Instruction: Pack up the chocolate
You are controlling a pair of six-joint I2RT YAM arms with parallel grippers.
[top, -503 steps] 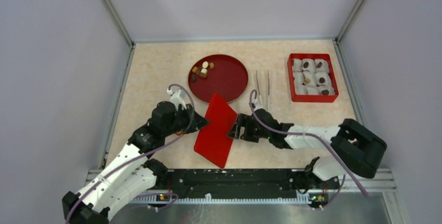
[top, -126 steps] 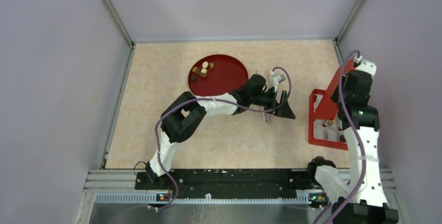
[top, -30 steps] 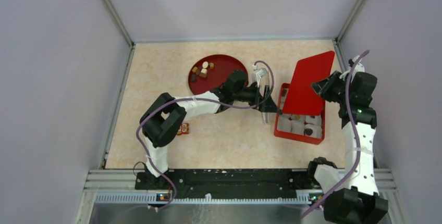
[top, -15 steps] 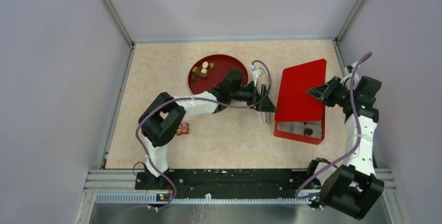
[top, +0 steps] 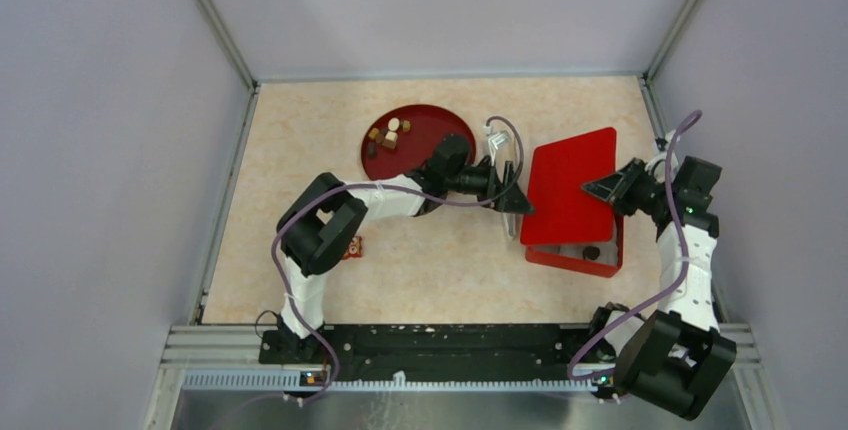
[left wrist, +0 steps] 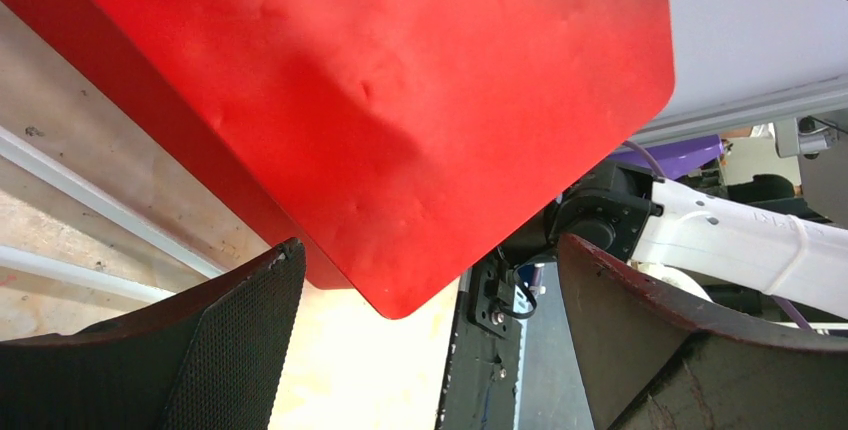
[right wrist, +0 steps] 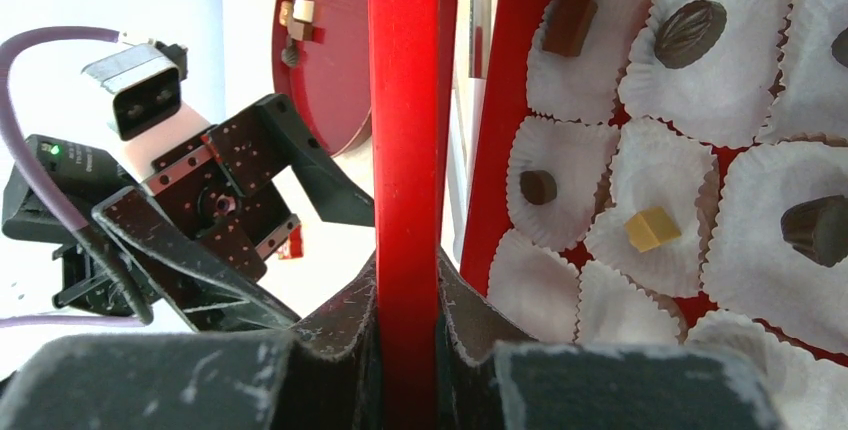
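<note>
Several loose pieces of chocolate (top: 388,135) lie on the round red plate (top: 440,155). More chocolate (right wrist: 690,32) sits in white paper cups (right wrist: 655,185) inside the red box (top: 570,258). My right gripper (top: 602,190) is shut on the edge of the flat red lid (top: 570,185) and holds it low over the box, covering most of it. In the right wrist view the lid (right wrist: 405,100) runs edge-on between the shut fingers of the right gripper (right wrist: 407,270). My left gripper (top: 515,200) stands open beside the lid's left edge, holding nothing. The lid (left wrist: 400,100) fills the left wrist view above the left gripper (left wrist: 430,350).
Metal tweezers (top: 508,153) lie between plate and box, partly under the left arm. A small red-orange packet (top: 352,247) lies by the left arm's elbow. The right wall post stands close behind the right arm.
My right gripper has closed on the lid and now holds it tilted over the box, hiding most of the cups. The left gripper has opened and moved well to the right.
</note>
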